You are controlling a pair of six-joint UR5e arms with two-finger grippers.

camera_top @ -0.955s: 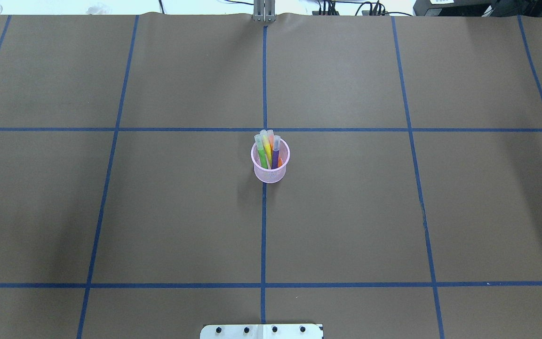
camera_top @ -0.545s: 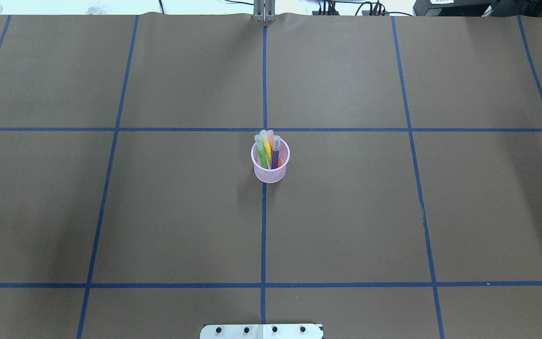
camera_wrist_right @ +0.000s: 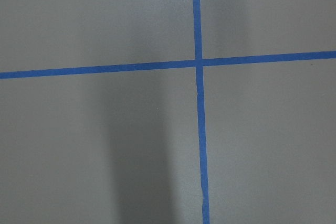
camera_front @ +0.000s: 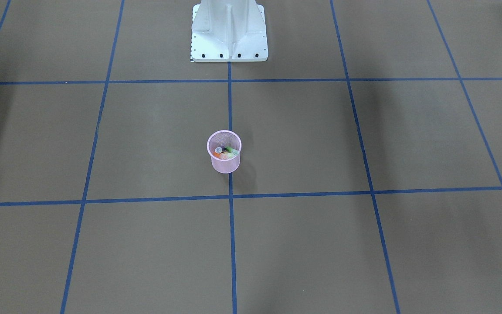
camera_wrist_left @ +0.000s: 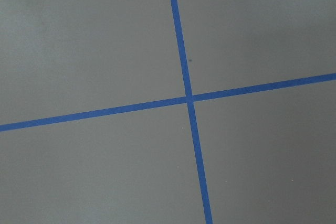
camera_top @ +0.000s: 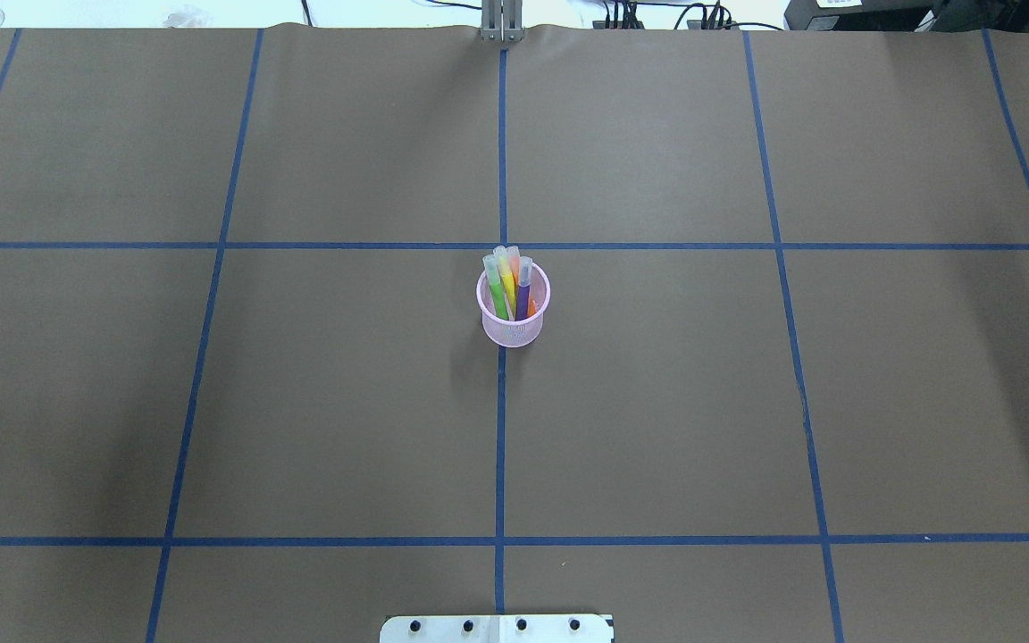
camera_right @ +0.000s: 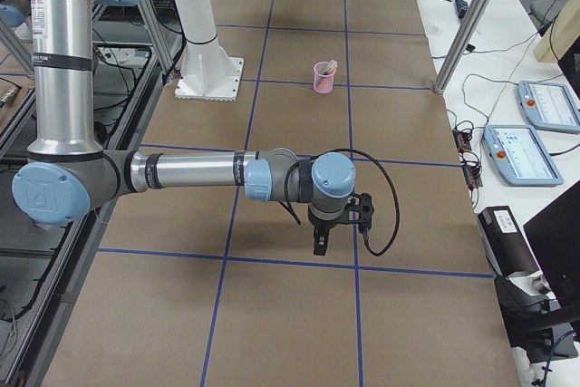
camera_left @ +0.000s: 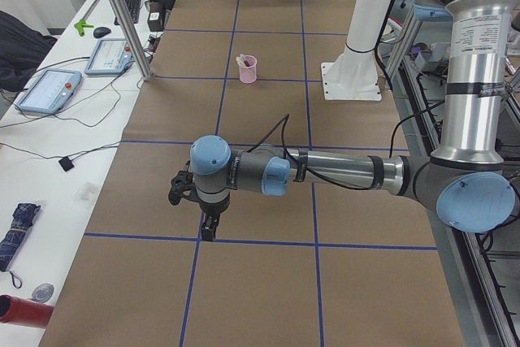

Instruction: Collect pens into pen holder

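Note:
The pale pink mesh pen holder (camera_top: 511,332) stands upright at the table's centre, on the middle blue tape line. It holds several coloured pens (camera_top: 507,281) that stick out above its rim. It also shows in the front-facing view (camera_front: 225,165), the exterior left view (camera_left: 247,71) and the exterior right view (camera_right: 323,81). No loose pen shows on the table. My left gripper (camera_left: 209,229) and right gripper (camera_right: 320,244) show only in the side views, far from the holder, pointing down over tape crossings. I cannot tell whether they are open or shut.
The robot's white base plate (camera_front: 229,48) sits at the table's near edge (camera_top: 497,628). Blue tape lines grid the brown table cover (camera_top: 657,402). Teach pendants (camera_left: 49,89) and cables lie on the bench beyond the table. Both wrist views show only tape crossings.

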